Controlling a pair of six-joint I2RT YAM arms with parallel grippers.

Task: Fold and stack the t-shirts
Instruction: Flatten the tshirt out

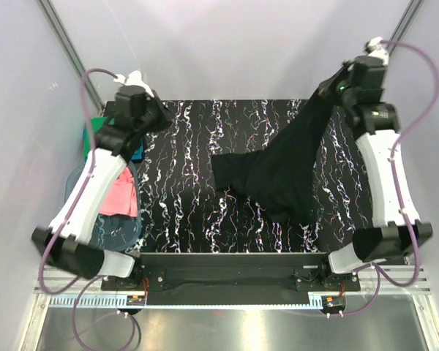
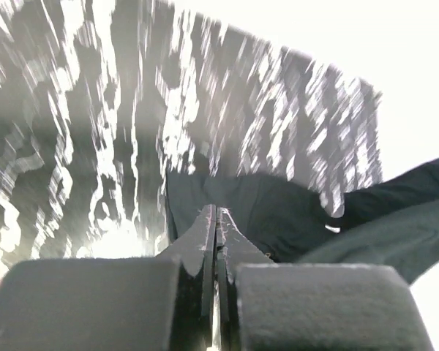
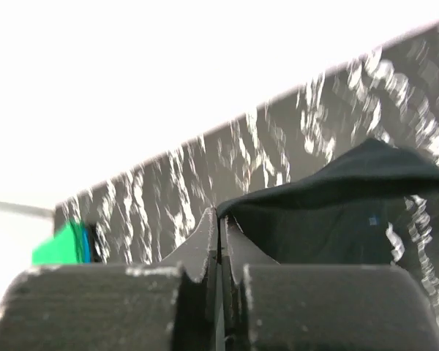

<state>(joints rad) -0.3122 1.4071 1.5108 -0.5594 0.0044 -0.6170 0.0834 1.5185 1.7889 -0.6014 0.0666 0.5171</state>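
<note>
The black t-shirt (image 1: 285, 168) lies partly spread on the right half of the marbled table, and one corner is pulled up toward the back right. My right gripper (image 1: 328, 93) is shut on that raised corner. In the right wrist view the black t-shirt (image 3: 336, 219) hangs away from the right gripper (image 3: 219, 216). My left gripper (image 1: 167, 117) hovers at the back left, shut on nothing and well apart from the shirt. In the left wrist view the black t-shirt (image 2: 278, 219) with its small white label (image 2: 333, 228) lies beyond the left gripper (image 2: 218, 213).
A clear blue-tinted tub (image 1: 124, 234) stands at the table's left edge under my left arm. It holds a pink t-shirt (image 1: 121, 194). A green t-shirt (image 1: 95, 126) and a bit of blue cloth (image 1: 137, 153) show behind it. White walls close in the back and sides.
</note>
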